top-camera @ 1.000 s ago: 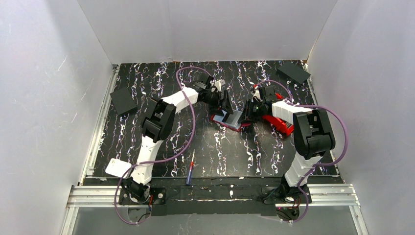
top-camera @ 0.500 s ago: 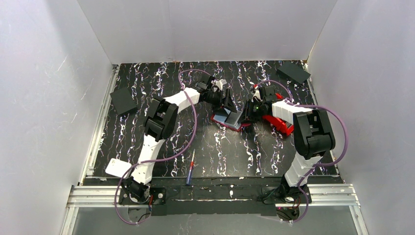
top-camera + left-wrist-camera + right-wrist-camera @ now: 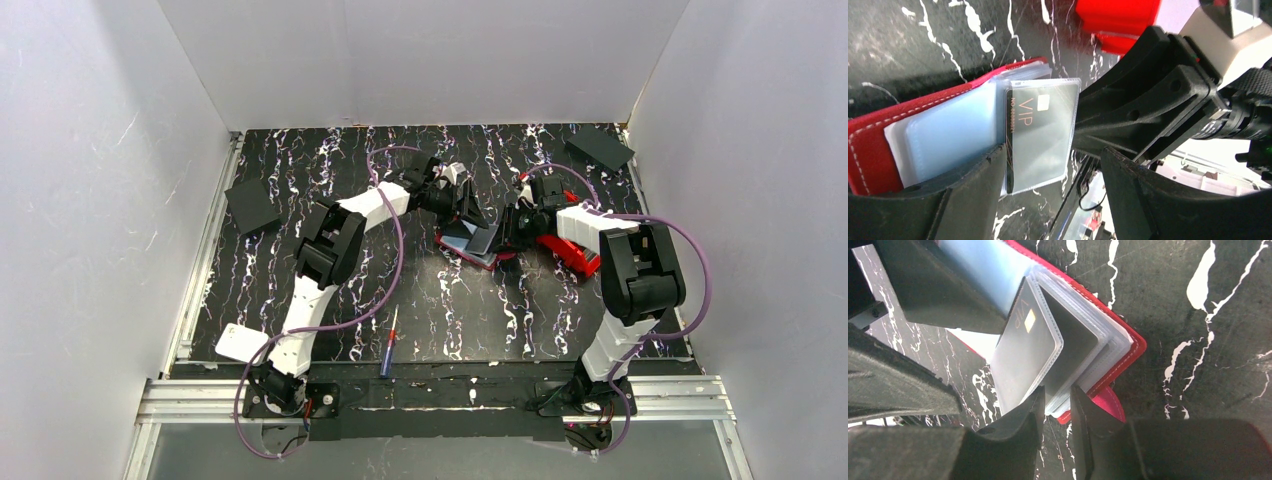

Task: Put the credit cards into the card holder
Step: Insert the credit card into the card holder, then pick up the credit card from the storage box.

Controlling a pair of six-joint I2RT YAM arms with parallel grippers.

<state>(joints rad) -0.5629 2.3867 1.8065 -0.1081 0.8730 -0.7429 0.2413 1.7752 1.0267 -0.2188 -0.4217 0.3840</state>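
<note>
The red card holder [image 3: 468,245] lies open mid-table, its clear inner sleeves fanned up. A grey credit card marked VIP [image 3: 1040,132] sits in one raised sleeve; it also shows in the right wrist view [image 3: 1025,347]. My left gripper [image 3: 1053,187] is open, and the card's lower edge hangs between its jaws beside the left finger [image 3: 968,200]. My right gripper [image 3: 1057,407] is shut on the edge of the holder's sleeve stack [image 3: 1083,365], just inside the red cover [image 3: 1128,352]. In the top view the two grippers meet over the holder, the left [image 3: 465,215] and the right [image 3: 505,237].
A red plastic bin [image 3: 566,252] lies right of the holder, under my right arm, and shows in the left wrist view [image 3: 1118,20]. Black flat squares lie at far left [image 3: 250,207] and back right [image 3: 600,147]. A pen-like tool [image 3: 388,343] and a pale flat card [image 3: 240,343] lie near the front.
My left gripper has moved a little right and closer over the holder. The holder's raised sleeves have shifted slightly toward the right gripper. The right arm has barely moved.
</note>
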